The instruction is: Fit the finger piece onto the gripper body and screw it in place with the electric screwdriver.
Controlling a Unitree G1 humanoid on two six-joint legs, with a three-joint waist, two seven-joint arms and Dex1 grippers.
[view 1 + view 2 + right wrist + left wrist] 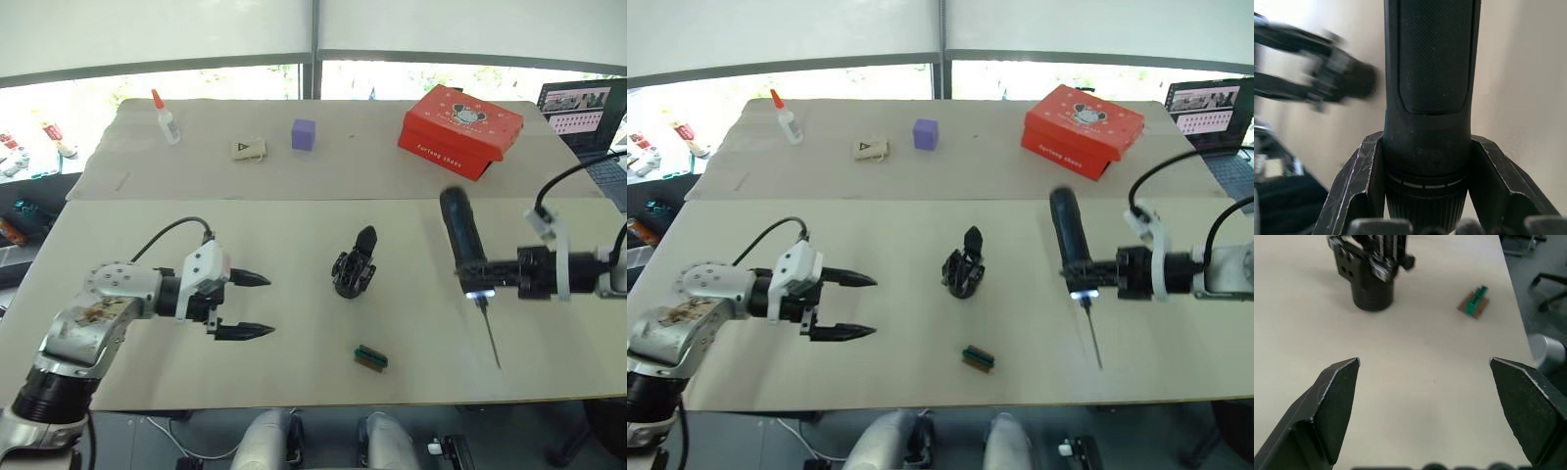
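"What are your pincers doing?"

"My right pincer (477,275) is clamped on the electric screwdriver (461,238). Its thin bit points at the near edge of the table (294,377). My left pincer (253,305) is on the left, fingers wide apart, holding nothing."

"Where is the gripper body?"

"The gripper body (354,264) stands in the middle, between my pincers. A small green block (371,358) lies nearer, a bit right of it."

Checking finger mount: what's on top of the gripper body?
A pointed black finger rises from the small black gripper body with round base on the beige table. Its screws and joint cannot be made out.
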